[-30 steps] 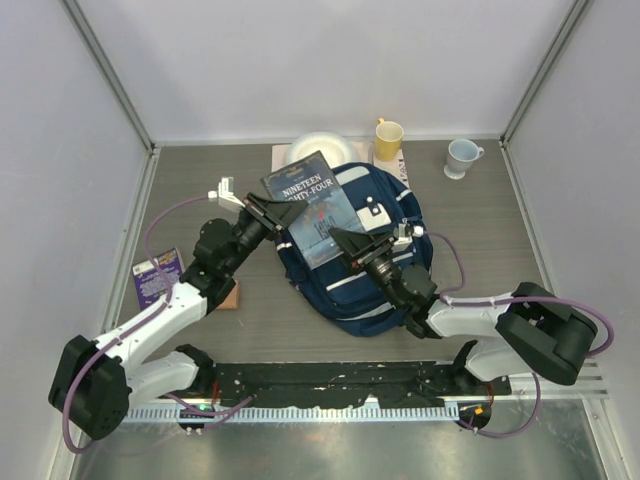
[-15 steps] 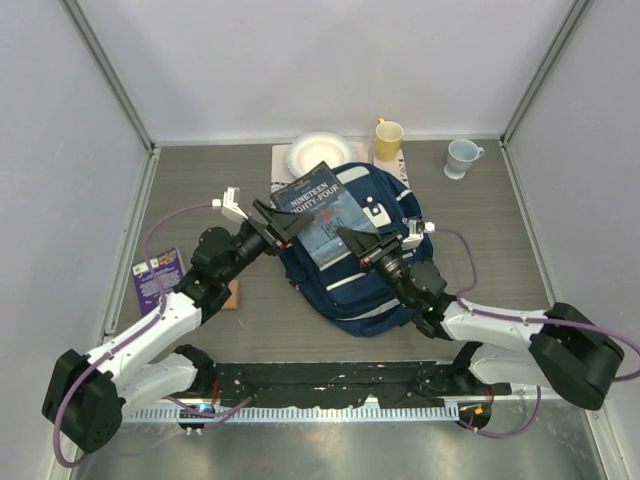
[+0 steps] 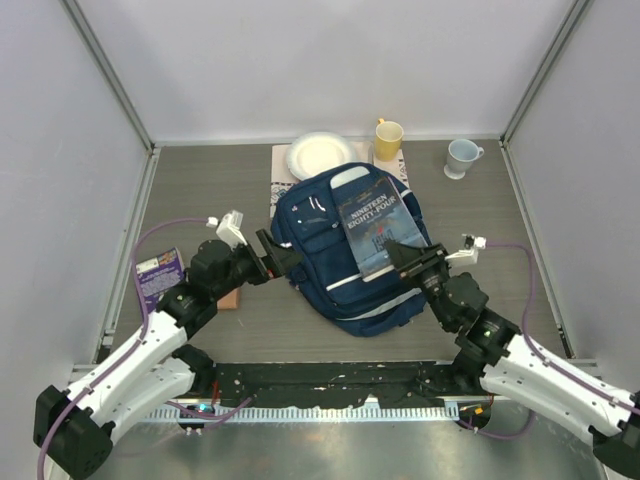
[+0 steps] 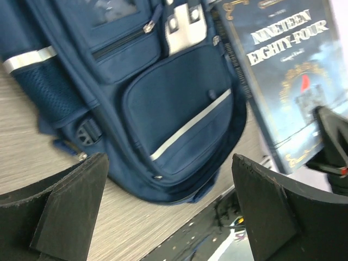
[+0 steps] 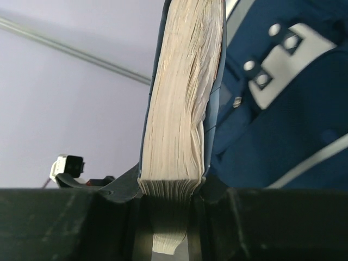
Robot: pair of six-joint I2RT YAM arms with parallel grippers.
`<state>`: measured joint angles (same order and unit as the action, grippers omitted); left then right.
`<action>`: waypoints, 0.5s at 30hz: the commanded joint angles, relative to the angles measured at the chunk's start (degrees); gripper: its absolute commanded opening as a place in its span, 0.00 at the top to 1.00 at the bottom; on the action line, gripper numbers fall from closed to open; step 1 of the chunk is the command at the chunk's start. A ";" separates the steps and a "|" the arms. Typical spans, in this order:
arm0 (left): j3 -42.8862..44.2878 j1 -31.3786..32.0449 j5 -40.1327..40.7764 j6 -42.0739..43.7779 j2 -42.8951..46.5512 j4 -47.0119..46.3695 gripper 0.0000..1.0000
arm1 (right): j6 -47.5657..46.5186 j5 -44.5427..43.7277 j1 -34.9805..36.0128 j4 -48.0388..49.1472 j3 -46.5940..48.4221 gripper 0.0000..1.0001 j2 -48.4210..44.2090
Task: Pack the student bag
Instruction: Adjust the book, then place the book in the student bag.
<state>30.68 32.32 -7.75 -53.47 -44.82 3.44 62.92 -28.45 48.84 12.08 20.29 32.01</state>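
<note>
left gripper (image 3: 283, 262) is standing wide open just beside the near-left side of the student bag (image 3: 320, 250), holding nothing. right gripper (image 3: 405, 258) is clamping the near end of a book (image 3: 372, 228), which is held in the air above the bag's right half. bag is sitting mid-worktop (image 3: 200, 190), reaching toward the far edge. whether the book's far end is sitting inside the bag is hard to make out; its opening is not showing clearly.

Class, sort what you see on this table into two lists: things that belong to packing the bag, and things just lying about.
In the job: backpack, book in the right gripper.
Lying about: plate, yellow mug, pale mug.
</note>
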 commanded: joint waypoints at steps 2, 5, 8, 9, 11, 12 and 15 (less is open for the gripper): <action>0.96 1.26 1.59 7.24 -0.18 7.36 0.00 | -5.52 -10.91 -0.32 -18.60 8.26 0.99 -12.04; 1.67 3.01 3.17 8.56 -0.62 8.25 0.00 | -5.61 -16.36 -0.32 -29.60 11.07 0.99 -18.11; 1.67 6.00 6.95 9.17 -0.62 8.34 0.00 | -6.31 -20.59 -0.32 -37.46 13.79 0.99 -22.68; 1.75 6.70 8.78 9.44 -0.71 8.33 0.01 | -6.49 -21.29 -0.32 -39.04 14.59 0.99 -23.39; 1.93 8.29 9.77 10.40 -1.41 8.34 0.00 | -6.67 -22.70 -0.32 -42.39 16.61 0.99 -24.53; 2.11 8.64 9.94 10.67 -1.76 8.42 0.00 | -6.58 -23.05 -0.41 -43.27 17.14 0.99 -24.54; 2.98 9.52 10.82 12.51 -3.17 8.60 0.00 | -6.58 -25.60 -0.32 -45.38 18.64 0.99 -24.36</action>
<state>30.83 40.86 -0.38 -44.47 -46.76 11.79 56.45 -47.00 48.47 -32.58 34.63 7.84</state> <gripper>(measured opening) 0.994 0.276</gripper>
